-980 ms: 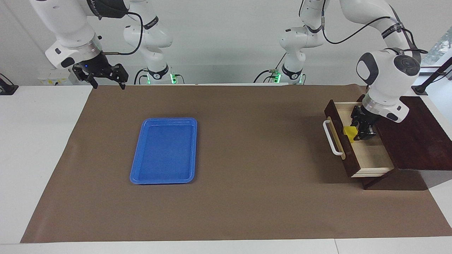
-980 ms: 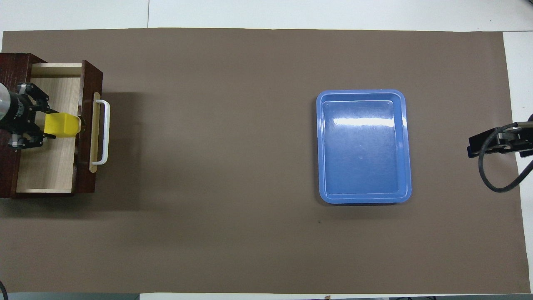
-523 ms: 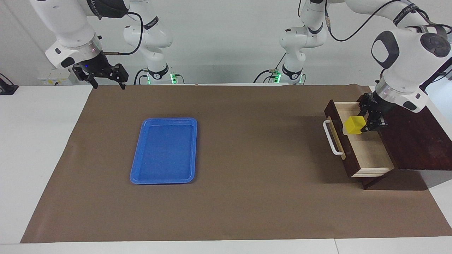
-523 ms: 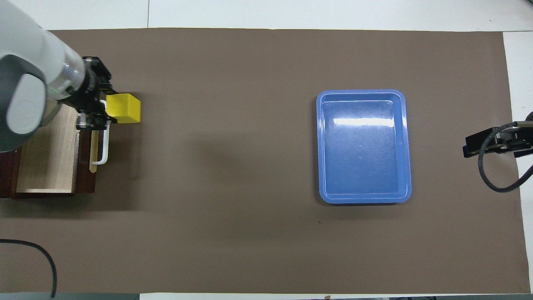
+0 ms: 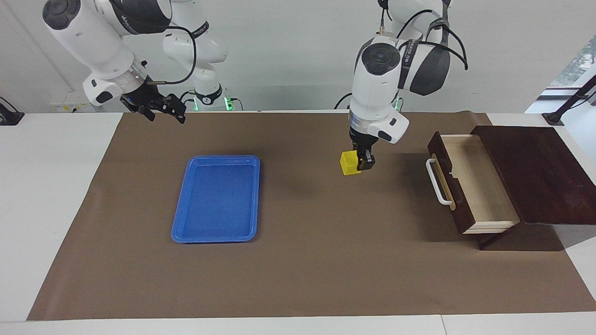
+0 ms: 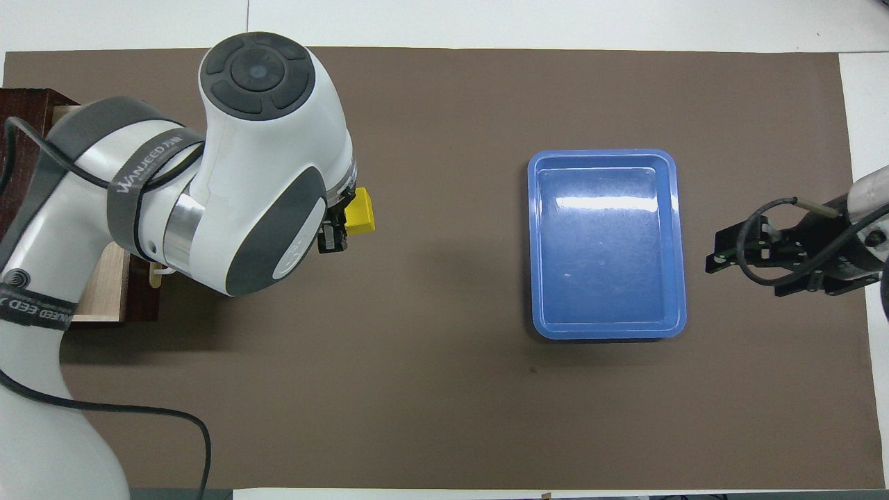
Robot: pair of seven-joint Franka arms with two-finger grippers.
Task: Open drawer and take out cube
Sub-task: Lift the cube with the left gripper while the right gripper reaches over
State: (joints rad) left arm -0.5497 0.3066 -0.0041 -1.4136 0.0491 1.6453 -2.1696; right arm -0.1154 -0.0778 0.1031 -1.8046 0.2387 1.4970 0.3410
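My left gripper [image 5: 359,164] is shut on the small yellow cube [image 5: 349,164], holding it in the air over the brown mat between the drawer and the blue tray. From overhead the cube [image 6: 361,213] sticks out from under the left arm's wrist, which covers most of the left gripper [image 6: 339,228]. The dark wooden drawer [image 5: 454,204] stands pulled out of its box [image 5: 535,172], white handle [image 5: 437,185] toward the tray, with only pale wood showing inside. The left arm hides most of the drawer [image 6: 142,305] from overhead. My right gripper [image 5: 166,116] hangs open and holds nothing, over the mat's edge at the right arm's end.
A blue plastic tray [image 5: 223,157] lies on the brown mat [image 5: 302,260] toward the right arm's end, and nothing shows in the tray [image 6: 604,153]. White tabletop borders the mat.
The left gripper has lifted the cube out of the drawer and carried it toward the tray. The right gripper has shifted a little over the mat's edge.
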